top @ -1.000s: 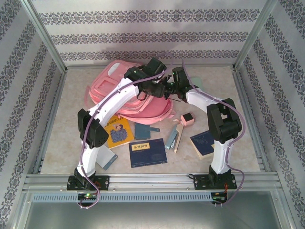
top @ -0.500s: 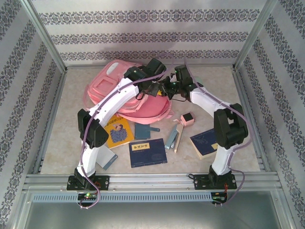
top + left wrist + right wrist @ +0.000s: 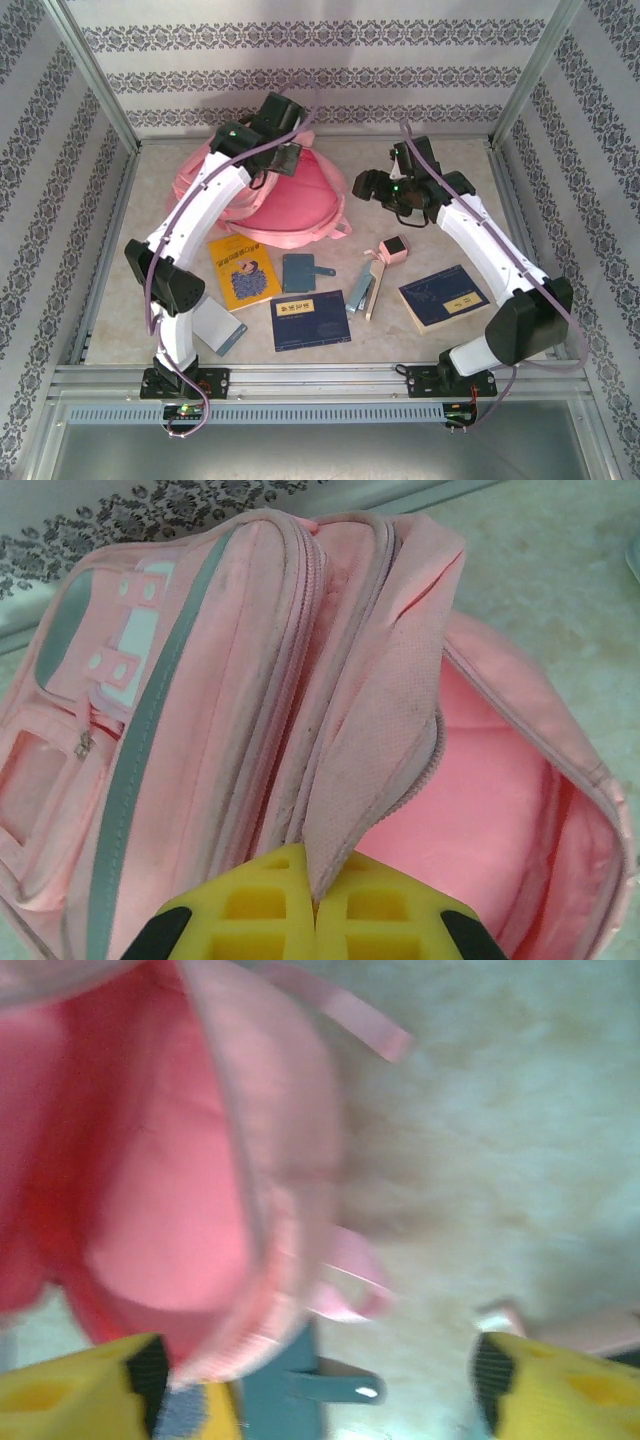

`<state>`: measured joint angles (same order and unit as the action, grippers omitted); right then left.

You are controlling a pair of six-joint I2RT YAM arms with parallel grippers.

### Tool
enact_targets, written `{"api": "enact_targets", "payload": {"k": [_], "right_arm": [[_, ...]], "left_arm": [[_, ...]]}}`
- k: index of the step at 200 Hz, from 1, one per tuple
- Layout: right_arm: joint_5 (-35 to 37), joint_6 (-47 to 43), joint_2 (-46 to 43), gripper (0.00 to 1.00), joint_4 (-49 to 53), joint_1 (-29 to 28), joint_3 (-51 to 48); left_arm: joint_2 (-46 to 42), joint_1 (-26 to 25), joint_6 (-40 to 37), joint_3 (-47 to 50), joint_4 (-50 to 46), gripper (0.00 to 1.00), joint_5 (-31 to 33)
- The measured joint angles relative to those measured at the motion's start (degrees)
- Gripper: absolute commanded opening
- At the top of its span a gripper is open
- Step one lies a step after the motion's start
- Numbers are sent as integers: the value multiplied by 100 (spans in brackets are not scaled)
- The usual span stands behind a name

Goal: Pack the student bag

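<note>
The student bag [image 3: 290, 205], a big pink backpack, lies at the back of the table. My left gripper [image 3: 284, 158] is shut on the edge of its top flap, holding the flap up. In the left wrist view the yellow fingers [image 3: 250, 910] pinch that pink flap [image 3: 380, 750], and the main compartment [image 3: 490, 810] gapes open to the right. My right gripper [image 3: 364, 185] hovers just right of the bag, open with nothing between its fingers. In the blurred right wrist view, the right gripper [image 3: 320, 1390] stands wide beside the bag's rim [image 3: 270, 1210].
In front of the bag lie a yellow book [image 3: 243, 272], a teal wallet [image 3: 298, 272], a dark blue book [image 3: 310, 320], a second blue book [image 3: 443, 297], a pink cube [image 3: 395, 249], small stationery [image 3: 365, 285] and a grey notebook [image 3: 222, 335]. Metal frame rails border the table.
The left gripper shut on the flap and pulled it back and to the left. The right gripper let go, opened and drew off to the right of the bag.
</note>
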<state>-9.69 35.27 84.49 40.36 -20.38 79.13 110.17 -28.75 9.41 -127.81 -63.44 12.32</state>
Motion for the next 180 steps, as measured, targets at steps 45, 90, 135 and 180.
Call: {"api": "enact_targets", "payload": {"k": [45,90,135,180], "right_arm": [[673,-1062,-44,98,732,-2,-905],[798,-719,170,98,868,225,-1342],[367,1947,-590,98,483,590,-2006],[494,4157,-422,98,774,588,-1547]], "left_arm": [[-96,411,205,111,2,0,-732],[-96,439,407,435,87,0,-1392],[-98,450,592,546,149,0,-1681],[-140,501,743,546,264,0,-1862]]}}
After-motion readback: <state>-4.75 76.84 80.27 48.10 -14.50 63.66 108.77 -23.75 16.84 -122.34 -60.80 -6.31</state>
